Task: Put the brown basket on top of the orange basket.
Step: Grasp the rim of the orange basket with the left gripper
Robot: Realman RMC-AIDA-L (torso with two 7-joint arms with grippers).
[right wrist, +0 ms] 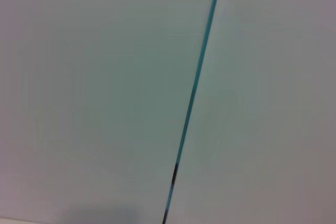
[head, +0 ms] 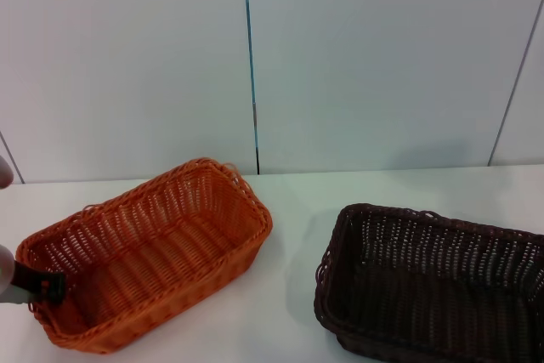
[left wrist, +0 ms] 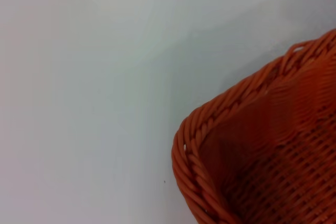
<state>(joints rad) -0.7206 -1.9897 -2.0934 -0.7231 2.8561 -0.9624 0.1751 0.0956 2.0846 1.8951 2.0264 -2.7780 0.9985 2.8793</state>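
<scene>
Two woven baskets sit on the white table point(head: 289, 210), well apart and with a bare strip of tabletop between them. No brand, label or writing can be read on either one or anywhere else in view. At about 8 o'clock in the head view lies the orange basket point(head: 149, 252), a rectangular wicker-style tub with rounded corners, a thick braided rim and open-weave walls and floor; it is turned at an angle, one short end pointing toward 1 o'clock. At about 4 o'clock lies the brown basket point(head: 429, 282), dark chocolate in colour, the same rectangular woven shape with a braided rim, resting flat on the table and cut off by the picture's edge. The left gripper point(head: 38, 286) shows at 8 o'clock, a dark tip on a pale body right at the orange basket's near-left rim; whether it is wide, narrow or clamped on the rim I cannot tell. The left wrist view shows one rounded corner of the orange basket up close, its twisted rope-like rim strands and ribbed inner wall against the smooth white table. The right gripper is not visible in any view; the right wrist view shows only the pale wall panels point(right wrist: 105, 77) and a thin teal seam point(right wrist: 194, 93) running between them.
</scene>
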